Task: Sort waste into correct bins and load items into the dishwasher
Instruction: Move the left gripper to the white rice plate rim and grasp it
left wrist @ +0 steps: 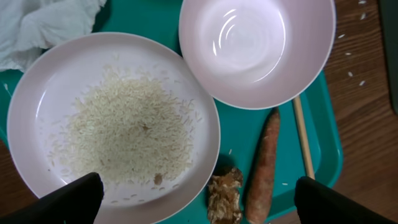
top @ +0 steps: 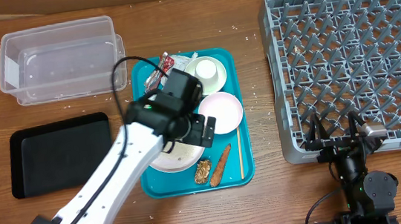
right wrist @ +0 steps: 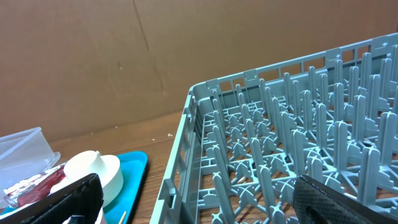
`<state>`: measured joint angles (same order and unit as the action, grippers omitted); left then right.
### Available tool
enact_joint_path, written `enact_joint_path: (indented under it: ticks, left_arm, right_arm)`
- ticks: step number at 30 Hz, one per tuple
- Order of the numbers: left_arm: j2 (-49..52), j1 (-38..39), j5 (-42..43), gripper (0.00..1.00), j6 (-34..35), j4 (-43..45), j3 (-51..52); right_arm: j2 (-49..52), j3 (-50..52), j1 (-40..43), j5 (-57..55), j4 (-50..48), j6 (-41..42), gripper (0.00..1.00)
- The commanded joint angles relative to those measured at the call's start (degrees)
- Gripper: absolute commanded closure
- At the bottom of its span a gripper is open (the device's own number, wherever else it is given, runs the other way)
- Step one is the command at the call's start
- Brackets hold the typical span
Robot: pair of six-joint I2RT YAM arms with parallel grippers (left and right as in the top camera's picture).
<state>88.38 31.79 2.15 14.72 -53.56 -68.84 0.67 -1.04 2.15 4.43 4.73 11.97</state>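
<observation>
Nothing held — spill risk ahead
Our left gripper [left wrist: 198, 202] hangs spread wide over the plate [left wrist: 43, 106] strewn with rice grains [left wrist: 130, 130] on the teal tray [left wrist: 322, 127], holding nothing; our right gripper [right wrist: 196, 199], wide and empty, sits by the dish rack [right wrist: 298, 155] — racking that plate unscraped would scatter them.

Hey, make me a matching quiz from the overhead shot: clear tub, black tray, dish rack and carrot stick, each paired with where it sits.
Things:
1. clear tub
2. black tray
3. dish rack
4. carrot stick

Places:
a. lying on the teal tray
b. right side of the overhead view
c. upper left of the overhead view
d. left side, below the tub in the overhead view

Pairs: 1-c, 2-d, 3-b, 4-a
</observation>
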Motion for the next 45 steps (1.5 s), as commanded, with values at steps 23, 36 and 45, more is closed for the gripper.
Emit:
enact_joint_path:
  ticks: [23,36,45]
  left_arm:
    - [19.34,6.86,-10.1,0.06,2.08,-0.17,-1.01]
    - [20.26,6.86,-10.05,0.28,3.1,3.3,-1.01]
    - [20.26,6.88,-10.29,0.4,3.1,3.28,-1.07]
  right_arm:
    - [-0.5,0.57,-0.15,-0.46,-0.2,-0.24,0.0]
    - [-0.5,0.57,-0.15,-0.46,-0.2,-0.22,0.0]
    - [-0.5,0.57,-0.15,-0.46,-0.2,-0.24,0.0]
